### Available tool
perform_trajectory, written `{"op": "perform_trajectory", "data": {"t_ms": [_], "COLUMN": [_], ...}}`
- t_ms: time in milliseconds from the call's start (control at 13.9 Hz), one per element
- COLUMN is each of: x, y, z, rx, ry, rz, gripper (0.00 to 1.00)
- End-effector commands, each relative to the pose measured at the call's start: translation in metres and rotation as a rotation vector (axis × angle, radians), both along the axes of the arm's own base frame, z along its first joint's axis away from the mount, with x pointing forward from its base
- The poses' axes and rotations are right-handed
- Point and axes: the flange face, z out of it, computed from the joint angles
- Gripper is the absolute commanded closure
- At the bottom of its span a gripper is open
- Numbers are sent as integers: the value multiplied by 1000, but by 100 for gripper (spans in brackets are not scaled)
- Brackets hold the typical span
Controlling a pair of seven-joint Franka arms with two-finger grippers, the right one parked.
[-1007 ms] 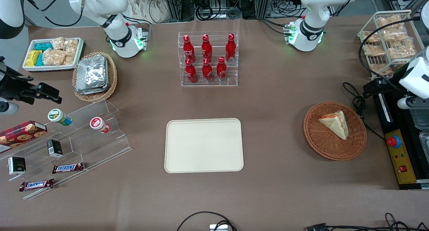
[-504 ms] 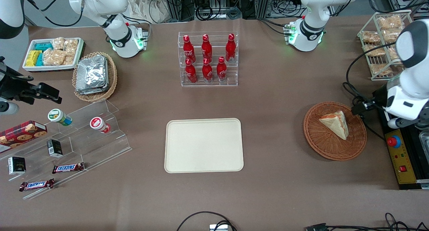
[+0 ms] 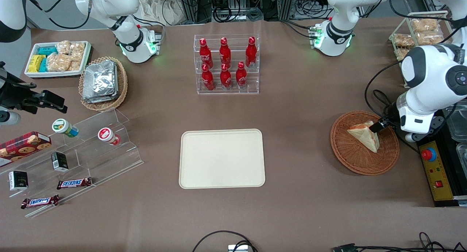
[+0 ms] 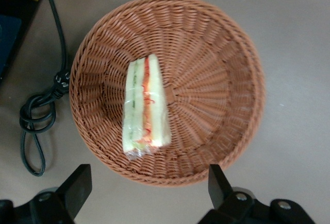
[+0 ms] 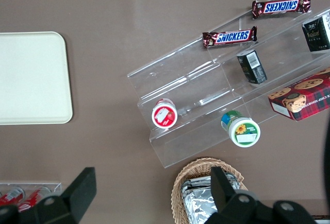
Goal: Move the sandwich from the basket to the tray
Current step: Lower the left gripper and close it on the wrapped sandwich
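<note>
The sandwich [image 3: 363, 137] is a pale bread wedge that lies in the reddish-brown wicker basket [image 3: 365, 164] toward the working arm's end of the table. The wrist view looks straight down on the sandwich [image 4: 146, 105], with its red and green filling edge facing up inside the basket [image 4: 216, 54]. The left arm's gripper [image 3: 381, 126] hovers above the basket's rim beside the sandwich. It stands open [image 4: 148, 190], with only the rim and bare table between its fingertips. The cream tray [image 3: 222, 158] lies empty at the table's middle, and part of this tray [image 5: 31, 77] shows in the right wrist view.
A coiled black cable [image 4: 36, 116] lies on the table against the basket. A black control box with a red button [image 3: 428, 154] sits at the table's edge beside the basket. A rack of red bottles [image 3: 226, 64] stands farther from the camera than the tray. An acrylic snack shelf [image 3: 80, 153] stands toward the parked arm's end.
The left arm has come down toward the basket. Its gripper now hangs over the basket's rim. The sandwich and basket have not moved.
</note>
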Motion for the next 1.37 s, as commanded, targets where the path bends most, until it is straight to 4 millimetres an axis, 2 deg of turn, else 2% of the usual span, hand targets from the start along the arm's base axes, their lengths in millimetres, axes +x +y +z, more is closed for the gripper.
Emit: {"op": "perform_trajectory", "data": {"t_ms": [0, 432, 1079, 1295], "x": [-17, -23, -42, -43], "y": [15, 16, 15, 16], "z": [-11, -55, -122, -133], "rx": [15, 16, 10, 9], "ry": [-27, -17, -62, -63], "rz": [58, 171, 198, 199], "gripper": [0, 0, 0, 0]}}
